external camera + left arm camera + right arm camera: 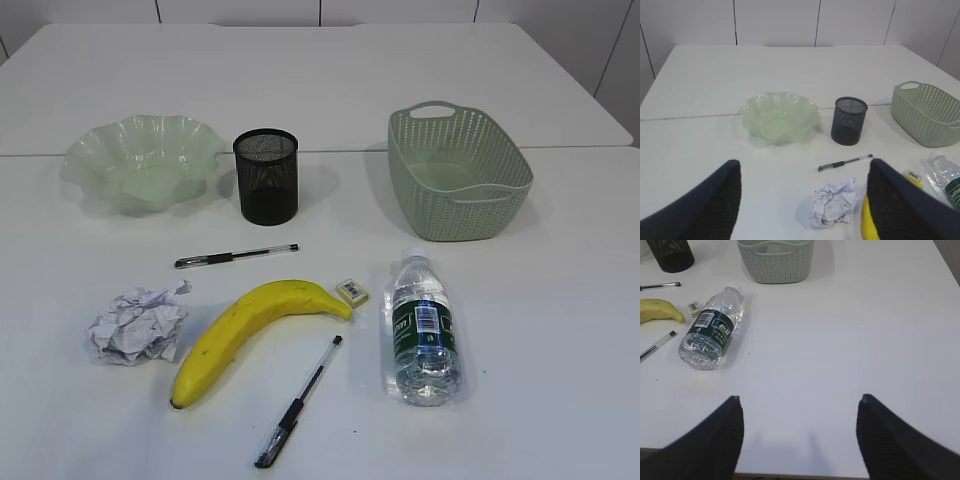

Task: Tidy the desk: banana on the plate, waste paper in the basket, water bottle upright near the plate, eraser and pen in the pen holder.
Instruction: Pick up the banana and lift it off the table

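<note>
Banana [250, 332] lies near the front of the white table [560, 330], slanting from its blossom end at the lower left up to its stem at the upper right, and nothing touches it but the table. Nearest the front edge, just right of the banana, a pen [300, 400] lies on a slant. Left of the banana sits the crumpled paper [137, 326], and right of it the bottle [422, 328] lies on its side, cap pointing toward the far side, label up. The small yellow eraser [351, 291] rests just beside the banana's stem, between banana and bottle. A second pen [236, 256] lies farther back, roughly level, between the banana and the black mesh holder [266, 175]. Holder stands upright in the far row, with the pale green ruffled plate [145, 162] to its left and the green woven basket [458, 172] to its right, well apart. Neither arm shows in the exterior view. In the left wrist view the left gripper [802, 205] is held high, short of the paper, with its dark fingers [715, 200] spread wide and holding nothing. In the right wrist view the right gripper [797, 437] hangs over bare table near the front edge, right of the bottle, its jaws likewise wide and empty.
</note>
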`<move>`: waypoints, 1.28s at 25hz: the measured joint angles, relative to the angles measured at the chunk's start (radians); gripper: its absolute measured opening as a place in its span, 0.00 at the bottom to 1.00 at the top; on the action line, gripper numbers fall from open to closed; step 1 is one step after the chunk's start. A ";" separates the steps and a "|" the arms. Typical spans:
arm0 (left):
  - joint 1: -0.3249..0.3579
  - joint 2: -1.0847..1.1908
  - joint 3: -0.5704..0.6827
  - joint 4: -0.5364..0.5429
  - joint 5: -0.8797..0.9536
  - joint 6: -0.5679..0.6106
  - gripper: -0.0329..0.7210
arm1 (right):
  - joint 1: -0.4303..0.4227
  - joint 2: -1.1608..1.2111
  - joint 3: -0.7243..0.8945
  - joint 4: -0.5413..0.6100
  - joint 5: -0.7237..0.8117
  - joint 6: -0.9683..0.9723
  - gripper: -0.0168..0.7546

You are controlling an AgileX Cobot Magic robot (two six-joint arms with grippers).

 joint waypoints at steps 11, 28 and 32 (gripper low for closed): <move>0.000 0.338 -0.135 -0.023 -0.273 0.131 0.73 | 0.000 0.000 0.000 0.015 0.000 0.000 0.70; -0.128 0.801 -0.327 0.016 -0.394 0.276 0.69 | 0.000 0.000 0.000 0.017 0.000 0.000 0.70; -0.244 0.916 -0.454 0.016 -0.317 0.307 0.69 | 0.000 0.000 0.000 0.017 0.000 0.000 0.70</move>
